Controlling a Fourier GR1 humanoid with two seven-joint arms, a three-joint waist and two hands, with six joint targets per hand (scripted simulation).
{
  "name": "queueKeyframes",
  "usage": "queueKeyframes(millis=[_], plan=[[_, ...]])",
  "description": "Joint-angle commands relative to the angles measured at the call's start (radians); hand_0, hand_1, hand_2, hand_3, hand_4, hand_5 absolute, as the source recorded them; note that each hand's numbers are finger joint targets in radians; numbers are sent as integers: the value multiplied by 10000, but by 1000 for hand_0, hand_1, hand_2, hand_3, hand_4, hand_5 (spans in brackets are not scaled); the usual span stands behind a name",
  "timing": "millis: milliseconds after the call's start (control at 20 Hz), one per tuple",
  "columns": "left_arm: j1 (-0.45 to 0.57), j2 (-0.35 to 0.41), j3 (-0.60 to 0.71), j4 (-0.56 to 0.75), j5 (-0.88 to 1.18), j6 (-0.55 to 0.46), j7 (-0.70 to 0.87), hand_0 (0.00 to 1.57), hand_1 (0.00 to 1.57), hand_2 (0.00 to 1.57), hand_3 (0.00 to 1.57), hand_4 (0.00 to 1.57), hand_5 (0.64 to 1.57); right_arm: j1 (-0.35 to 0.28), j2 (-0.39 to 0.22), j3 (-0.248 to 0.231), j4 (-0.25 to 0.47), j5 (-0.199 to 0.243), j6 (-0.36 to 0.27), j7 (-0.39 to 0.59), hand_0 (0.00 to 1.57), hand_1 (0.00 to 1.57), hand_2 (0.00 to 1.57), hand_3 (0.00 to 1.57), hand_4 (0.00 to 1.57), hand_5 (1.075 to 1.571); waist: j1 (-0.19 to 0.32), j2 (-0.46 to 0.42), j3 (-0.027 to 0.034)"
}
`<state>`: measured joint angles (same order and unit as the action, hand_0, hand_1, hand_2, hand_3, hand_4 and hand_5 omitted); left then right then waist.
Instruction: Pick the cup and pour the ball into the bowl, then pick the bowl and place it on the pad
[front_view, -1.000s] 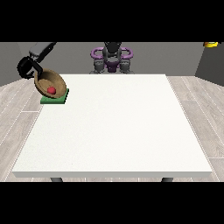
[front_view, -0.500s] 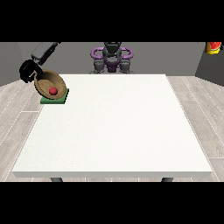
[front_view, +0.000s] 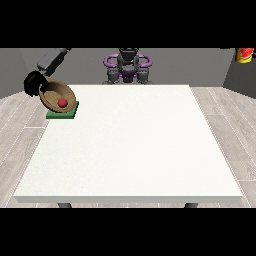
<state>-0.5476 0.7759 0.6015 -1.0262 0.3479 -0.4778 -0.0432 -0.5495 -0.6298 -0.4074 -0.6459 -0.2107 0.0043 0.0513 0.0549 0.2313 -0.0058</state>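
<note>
A brown bowl (front_view: 56, 95) leans tilted on the green pad (front_view: 62, 114) at the table's far left corner, its opening turned towards the camera. A red ball (front_view: 62, 102) lies inside it. The black hand at the view's left (front_view: 34, 82) is at the bowl's upper left rim with its fingers curled round that rim. A small yellow and red object (front_view: 244, 54), perhaps the cup, shows at the upper right edge of the view, far off the table. Only black bits of the other hand show at the view's right.
The white table (front_view: 130, 145) spreads wide towards the camera. The robot's torso (front_view: 128, 65) stands behind the far edge. The grey forearm (front_view: 52, 60) slants down to the bowl from the upper left.
The hand at the view's left has sunk slightly along the bowl's rim. The bowl, ball and pad have hardly moved. The yellow and red object has turned and dropped a little.
</note>
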Motion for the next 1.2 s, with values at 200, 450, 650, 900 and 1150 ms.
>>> queueKeyframes(millis=[200, 450, 650, 900, 1150], plan=[[46, 83, -182, -39, 216, 159, 478, 0, 0, 0, 0, 1195, 1561, -92, -496, -81, 655, 356, -878, 192, 1571, 1571, 1571, 977, 0, 1554, 82, -272, 62], [343, 368, 65, 589, 165, -224, -572, 0, 0, 0, 0, 1192, 1562, -163, -102, -288, 554, 85, -1139, -294, 1465, 1465, 1389, 796, 0, 1539, 36, 25, 59], [60, 795, 149, 1013, 147, -442, -885, 0, 0, 0, 0, 1187, 1564, -782, 733, -298, 327, -95, -1721, -649, 1451, 1451, 1383, 753, 0, 1540, 228, 570, 55], [22, 607, 106, 242, 406, -207, -863, 0, 0, 0, 0, 1194, 1567, -1023, -305, -410, 1002, 197, -1700, -1066, 1151, 1151, 1324, 1000, 187, 1532, 566, 995, 67], [-242, 1281, -7, 1017, 451, -472, -151, 0, 0, 0, 0, 1205, 1568, -892, 533, 708, 806, 865, -1405, -608, 0, 0, 0, 0, 0, 1435, 322, 392, 59]])
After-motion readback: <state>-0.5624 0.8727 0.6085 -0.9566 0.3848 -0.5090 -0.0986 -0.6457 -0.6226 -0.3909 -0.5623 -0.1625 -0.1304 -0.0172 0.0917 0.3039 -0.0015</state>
